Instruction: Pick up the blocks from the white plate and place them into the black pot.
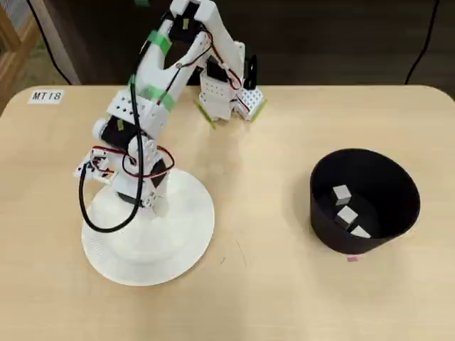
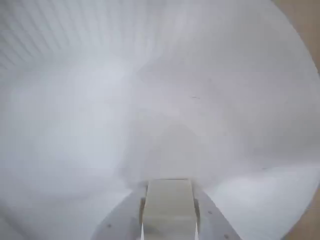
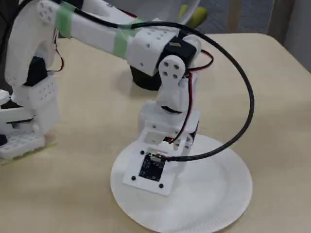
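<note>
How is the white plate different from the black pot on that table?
The white plate is flat and shallow, while the black pot has tall walls. The plate is white and looks wider; the pot is matte black. The arm reaches down over the plate, whereas the pot stands clear of it and holds three pale blocks. Both are round and rest on the same table.
</note>
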Available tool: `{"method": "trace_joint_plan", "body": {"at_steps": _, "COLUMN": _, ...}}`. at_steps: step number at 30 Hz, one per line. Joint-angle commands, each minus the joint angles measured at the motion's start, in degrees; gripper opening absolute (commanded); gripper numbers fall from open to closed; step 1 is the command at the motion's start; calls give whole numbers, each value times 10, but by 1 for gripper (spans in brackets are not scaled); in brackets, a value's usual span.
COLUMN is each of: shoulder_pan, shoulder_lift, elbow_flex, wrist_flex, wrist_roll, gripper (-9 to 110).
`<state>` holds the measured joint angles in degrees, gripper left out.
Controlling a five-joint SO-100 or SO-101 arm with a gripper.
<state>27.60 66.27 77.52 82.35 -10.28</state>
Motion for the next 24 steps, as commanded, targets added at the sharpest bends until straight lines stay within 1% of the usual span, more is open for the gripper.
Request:
{"method": "trace_joint_plan", "body": {"at_steps": 1, "shoulder_pan": -6, "shoulder_lift": 91, "elbow_flex": -15, "wrist_flex": -41, "wrist_roll": -7, "gripper": -2}}
{"method": "trace_joint_plan", "body": {"at_steps": 5, "shoulder_pan": -45, "shoulder_lift": 198, "elbow_flex": -3, "wrist_flex": -138, "wrist_roll": -10, "gripper": -2}}
{"method": "trace_joint_plan", "body": {"at_steps": 10, "shoulder_pan": -167, "shoulder_lift": 287, "elbow_flex": 16, "wrist_flex": -167, "wrist_roll": -4, "gripper": -2}}
{"method": "trace_joint_plan", "body": {"at_steps": 16, "shoulder_pan": -323, "shoulder_lift": 458, "elbow_flex": 156, "wrist_flex": -277, "wrist_roll": 44, "gripper": -2}}
{"method": "trace_joint_plan", "body": {"at_steps": 20, "shoulder_pan": -421, "shoulder_lift": 541, "elbow_flex": 242, "wrist_flex": -350, "wrist_roll": 40, "gripper": -2}}
{"method": "trace_joint_plan", "body": {"at_steps": 24, "shoulder_pan": -511, "shoulder_lift": 597, "elbow_flex": 321, "wrist_flex": -388, "wrist_roll": 29, "gripper": -2}}
